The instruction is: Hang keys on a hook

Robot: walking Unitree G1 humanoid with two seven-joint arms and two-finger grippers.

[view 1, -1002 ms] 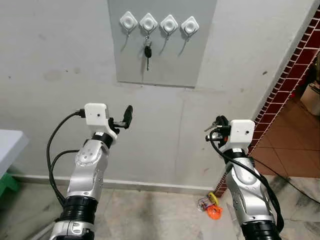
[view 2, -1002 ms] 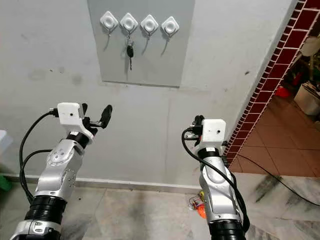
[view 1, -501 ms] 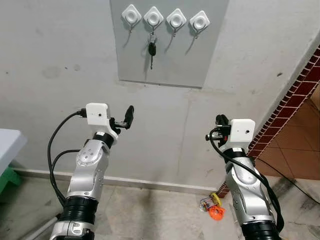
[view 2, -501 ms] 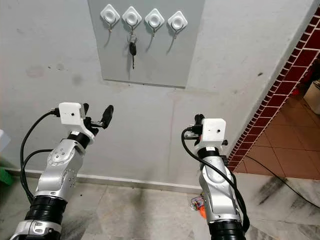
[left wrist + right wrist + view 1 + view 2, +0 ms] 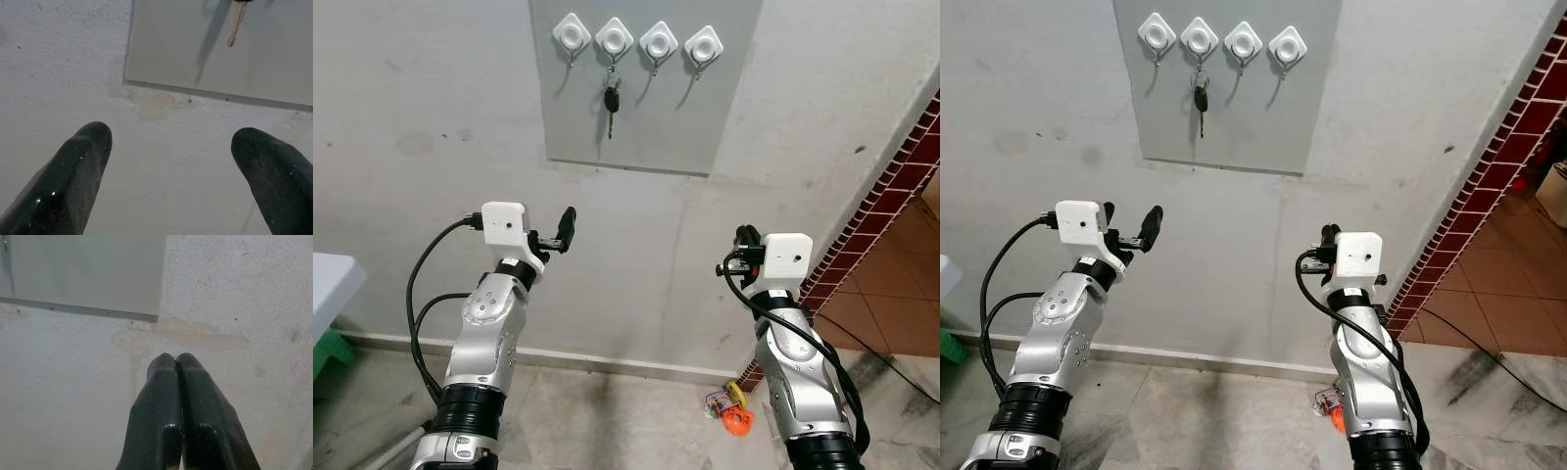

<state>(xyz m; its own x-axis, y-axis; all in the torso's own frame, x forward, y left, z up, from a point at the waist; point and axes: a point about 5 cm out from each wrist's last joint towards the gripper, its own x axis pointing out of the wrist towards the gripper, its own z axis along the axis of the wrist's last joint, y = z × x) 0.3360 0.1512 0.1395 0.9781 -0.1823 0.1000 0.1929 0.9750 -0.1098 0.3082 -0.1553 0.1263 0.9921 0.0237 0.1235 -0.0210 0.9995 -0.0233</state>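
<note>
Grey wall panel point(image 5: 646, 108), unlabelled key point(image 5: 609, 101) hooked.

My head pair looks forward and slightly down at the wall, both eyes sharing the grey panel point(image 5: 644, 83) and my two raised arms. My left wrist camera faces the wall close up, catching the panel's lower edge; my right wrist camera catches its lower right corner.

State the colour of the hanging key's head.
Black: the key shows best in the left eye view.
</note>
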